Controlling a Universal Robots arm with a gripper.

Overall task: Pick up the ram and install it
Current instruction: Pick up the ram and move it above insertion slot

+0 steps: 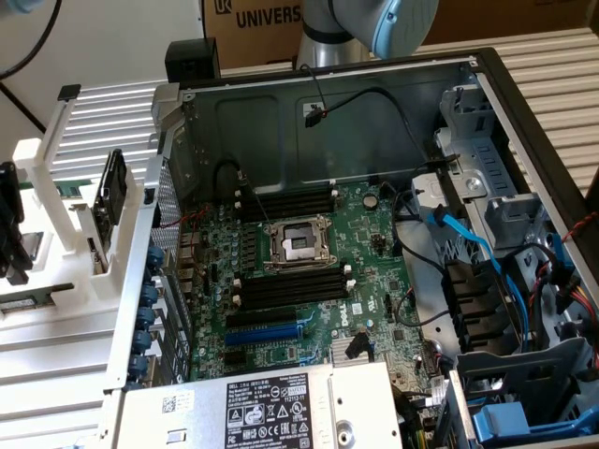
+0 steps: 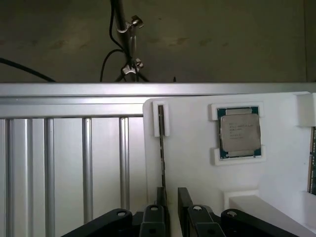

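The ram [image 2: 161, 148] stands on edge as a thin dark stick in a slot of the white holder [image 2: 197, 177]. My gripper [image 2: 171, 200] is right at its near end, open, with a clear gap between the two black fingers [image 2: 185, 200]. The stick lines up with one finger rather than the gap, and I cannot tell whether they touch. In the exterior view the dark gripper [image 1: 9, 229] sits at the left edge over the white rack [image 1: 56, 234]. The open computer case holds the motherboard [image 1: 309, 281] with black memory slots [image 1: 290, 285] standing unfilled.
A processor chip [image 2: 240, 132] rests in its own pocket of the holder. Ribbed aluminium table [image 2: 64, 163] lies beside it. In the case are the processor socket [image 1: 298, 245], a blue expansion slot [image 1: 267, 332], blue cables [image 1: 468, 243], and the power supply [image 1: 271, 412].
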